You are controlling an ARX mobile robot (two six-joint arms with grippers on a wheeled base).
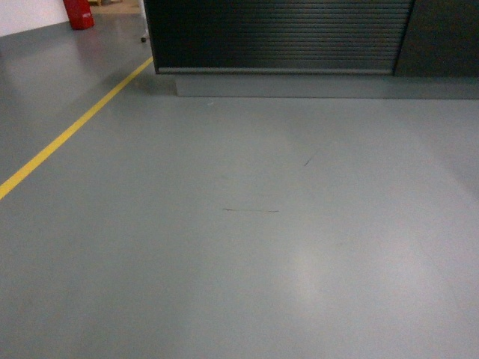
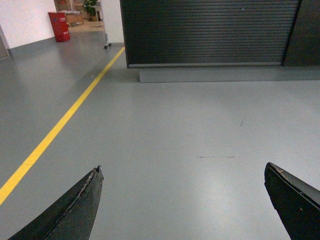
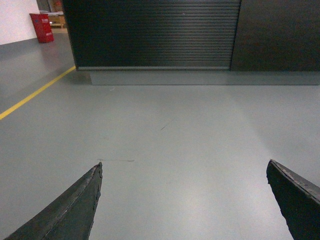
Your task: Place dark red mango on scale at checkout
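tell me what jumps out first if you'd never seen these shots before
The dark ribbed front panel of the checkout fills the top of the head view, standing across bare grey floor. A yellow floor line slants down the left, with a red bin at the far top-left corner. In each wrist view an open, empty claw frames the floor: left claw, right claw.

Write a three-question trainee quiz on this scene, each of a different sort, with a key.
1. True or false: the left gripper holds a mango.
2. Which side of the head view has the yellow floor line: A left, B right?
3. Fill in: the checkout front panel is horizontally ____.

Key: 1 false, both the left gripper and the right gripper are open and empty; 2 A; 3 ribbed.
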